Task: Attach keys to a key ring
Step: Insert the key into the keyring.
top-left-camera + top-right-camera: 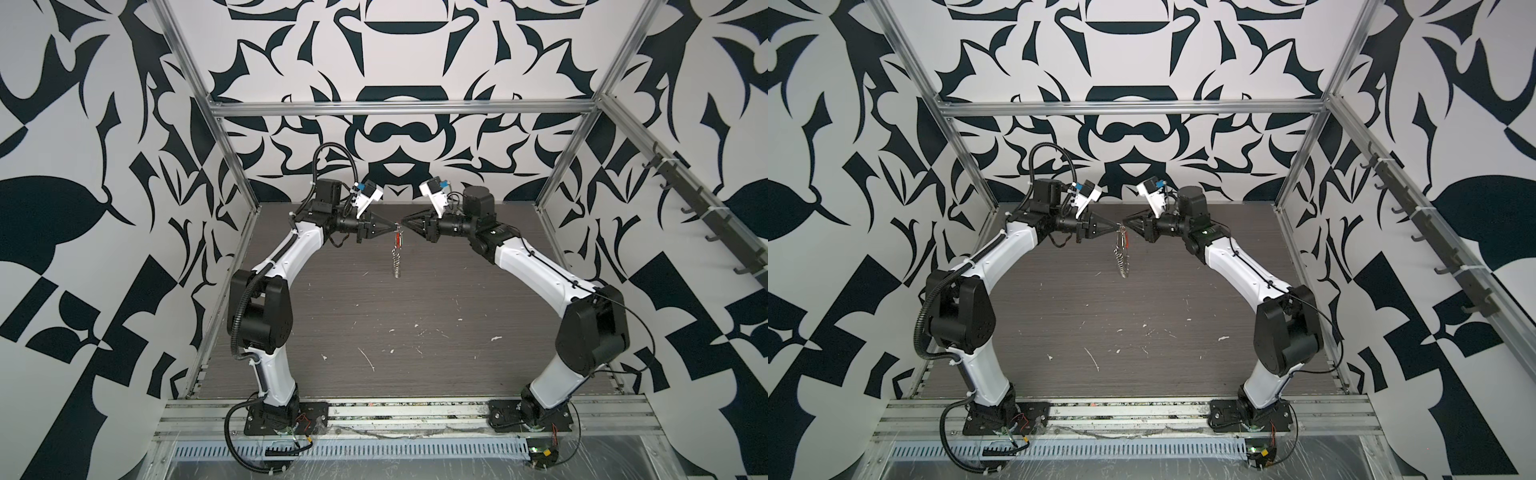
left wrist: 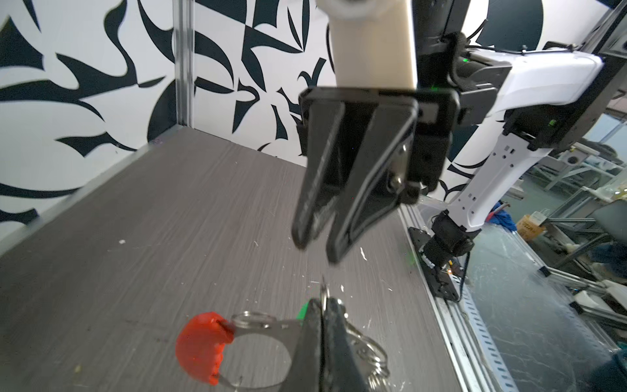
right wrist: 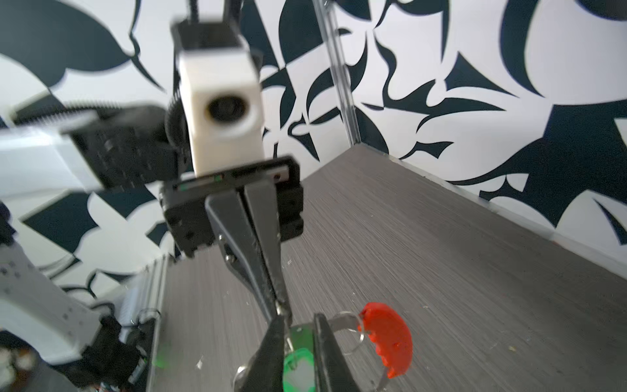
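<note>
We find the left gripper [image 1: 393, 226] clenched on the key ring [image 1: 397, 255], hanging above the table [image 1: 457, 299]; the green key tag [image 3: 298, 368] sits beside its fingertips. The right gripper [image 2: 317, 249] stands released, just apart.

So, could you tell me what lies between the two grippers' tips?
A small silver ring pinched by the shut left gripper, then bare air up to the open right gripper; the left wrist view shows it.
</note>
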Robot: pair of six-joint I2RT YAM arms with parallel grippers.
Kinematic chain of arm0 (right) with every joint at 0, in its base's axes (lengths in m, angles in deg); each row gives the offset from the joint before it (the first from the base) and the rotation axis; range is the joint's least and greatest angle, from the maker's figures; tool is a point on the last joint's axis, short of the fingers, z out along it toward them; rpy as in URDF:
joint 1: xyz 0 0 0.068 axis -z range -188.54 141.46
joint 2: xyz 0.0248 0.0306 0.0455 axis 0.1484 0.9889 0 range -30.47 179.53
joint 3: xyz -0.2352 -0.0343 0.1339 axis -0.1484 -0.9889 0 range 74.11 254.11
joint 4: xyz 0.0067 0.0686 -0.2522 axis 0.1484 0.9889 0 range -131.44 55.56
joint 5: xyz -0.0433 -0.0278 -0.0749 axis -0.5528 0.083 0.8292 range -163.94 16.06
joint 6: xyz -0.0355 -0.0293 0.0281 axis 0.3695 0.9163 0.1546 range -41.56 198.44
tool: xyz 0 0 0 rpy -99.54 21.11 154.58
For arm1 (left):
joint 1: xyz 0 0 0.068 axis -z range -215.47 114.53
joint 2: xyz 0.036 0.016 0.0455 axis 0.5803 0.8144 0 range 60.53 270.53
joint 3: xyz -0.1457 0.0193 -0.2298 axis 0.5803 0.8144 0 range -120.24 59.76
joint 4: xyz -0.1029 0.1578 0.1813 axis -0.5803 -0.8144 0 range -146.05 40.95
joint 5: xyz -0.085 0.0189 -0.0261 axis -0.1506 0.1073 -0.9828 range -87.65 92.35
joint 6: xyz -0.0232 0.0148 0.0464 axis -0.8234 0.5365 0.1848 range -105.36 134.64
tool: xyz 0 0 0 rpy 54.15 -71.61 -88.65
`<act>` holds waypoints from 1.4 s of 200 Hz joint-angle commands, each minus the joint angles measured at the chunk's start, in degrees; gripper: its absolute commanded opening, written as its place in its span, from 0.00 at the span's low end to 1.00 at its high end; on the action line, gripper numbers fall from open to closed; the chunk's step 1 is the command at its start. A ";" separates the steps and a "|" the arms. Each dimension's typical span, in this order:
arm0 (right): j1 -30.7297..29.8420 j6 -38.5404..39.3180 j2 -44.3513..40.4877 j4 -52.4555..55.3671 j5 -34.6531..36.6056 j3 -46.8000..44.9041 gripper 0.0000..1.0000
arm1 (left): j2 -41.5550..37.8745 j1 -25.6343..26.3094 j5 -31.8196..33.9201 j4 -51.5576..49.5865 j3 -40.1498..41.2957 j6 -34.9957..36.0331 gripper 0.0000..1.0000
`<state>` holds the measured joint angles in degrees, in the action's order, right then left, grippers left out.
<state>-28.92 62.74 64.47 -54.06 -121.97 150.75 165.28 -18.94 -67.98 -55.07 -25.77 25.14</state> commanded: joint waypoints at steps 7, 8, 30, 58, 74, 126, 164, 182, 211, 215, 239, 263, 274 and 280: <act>4.27 -23.43 -0.55 -27.35 -6.72 -2.76 0.31 | -3.41 0.08 -0.76 26.78 5.27 -17.51 0.00; 4.28 -23.86 -0.41 -27.75 -6.90 -2.70 0.31 | -3.41 0.08 -0.72 27.25 5.37 -17.79 0.00; 4.21 -26.79 0.92 -29.37 -9.44 -1.94 0.36 | -3.39 0.10 -0.34 32.52 6.47 -21.61 0.00; 3.88 -22.17 0.71 -24.15 -8.80 -2.07 0.40 | -3.59 0.08 0.40 33.81 6.91 -22.34 0.00; 2.50 -16.75 0.43 -18.28 -7.84 -1.56 0.44 | -3.66 0.11 0.74 34.78 7.05 -22.84 0.00; -0.96 -8.38 0.95 -8.61 -4.92 0.09 0.45 | -2.54 0.16 1.92 42.61 7.13 -28.76 0.00; -1.76 -8.25 0.60 -8.65 -5.01 0.09 0.43 | -1.79 0.16 1.92 45.66 7.14 -31.20 0.00; -1.77 -8.05 0.60 -8.35 -4.97 0.36 0.41 | -1.58 0.14 1.78 45.75 6.98 -31.48 0.00; -1.77 -5.59 0.45 -5.46 -4.07 1.85 0.41 | -1.39 0.13 1.29 45.88 6.77 -31.95 0.00; -1.69 -5.23 0.35 -5.00 -3.91 2.05 0.41 | -1.39 0.11 1.16 45.84 6.80 -32.01 0.00; -1.68 -3.32 -0.08 -2.05 -3.13 3.82 0.43 | -1.37 0.16 0.84 45.75 6.96 -32.12 0.00; -1.68 -1.55 -0.26 0.12 -2.84 5.27 0.44 | -1.30 0.08 0.72 45.75 7.05 -32.12 0.00; -1.60 -1.09 -0.11 0.88 -2.93 5.94 0.44 | -1.17 0.16 0.64 45.75 6.90 -32.20 0.00; -1.61 -1.08 0.11 1.17 -2.90 6.29 0.44 | -1.06 0.12 0.61 45.75 6.79 -32.29 0.00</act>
<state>-30.38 59.13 66.15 -54.39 -125.29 153.55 163.84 -18.85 -66.10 -11.92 -19.04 -6.24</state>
